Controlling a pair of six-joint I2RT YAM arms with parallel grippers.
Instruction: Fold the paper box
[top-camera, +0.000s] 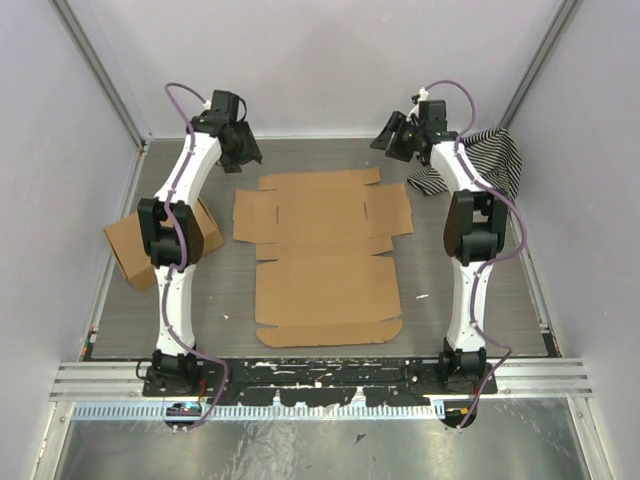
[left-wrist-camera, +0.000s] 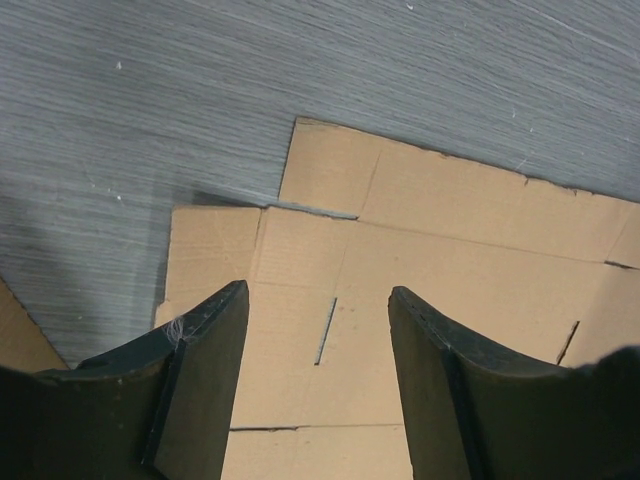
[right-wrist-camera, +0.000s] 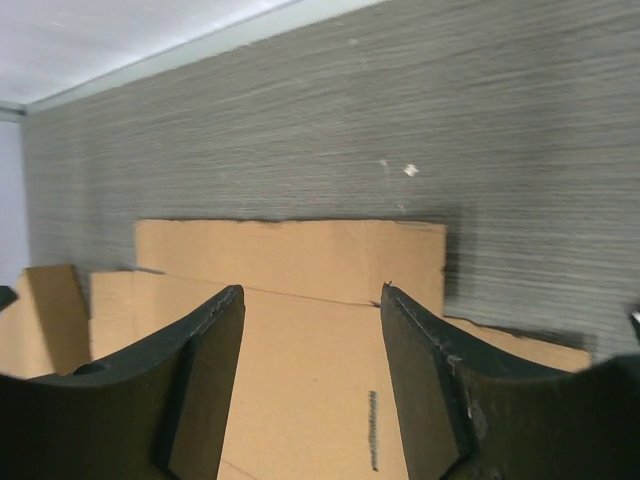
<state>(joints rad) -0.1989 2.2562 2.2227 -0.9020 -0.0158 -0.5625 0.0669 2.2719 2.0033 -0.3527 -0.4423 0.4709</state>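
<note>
Cardboard, squarish brown box (top-camera: 128, 250) sits at the left edge of the grey worktop (top-camera: 225, 300), partly hidden behind the left arm's elbow in the top view; it looks closed up and its contents can't be seen. Left arm (top-camera: 172, 290) rises from its base and reaches toward the far side, with the left gripper (top-camera: 247, 156) hovering above the far left corner of the paper box (top-camera: 325, 290), angled down toward it. In the left wrist view its jaws are spread wide with nothing between them, and the left gripper (left-wrist-camera: 318, 300) is clear of the paper box (left-wrist-camera: 450, 260) below, a slit in the card showing in the gap. The paper box lies flat and unfolded mid-worktop between the two arms, flaps and tabs spread out. Right arm (top-camera: 470, 280) mirrors the left, with the right gripper (top-camera: 388, 138) up over the box's far right corner. In the right wrist view the right gripper (right-wrist-camera: 312, 300) also has its jaws apart and gripping nothing, looking across the flat paper box (right-wrist-camera: 300, 260). Black-and-white striped cloth (top-camera: 495, 150) is bunched in the far right corner, behind the right arm.
</note>
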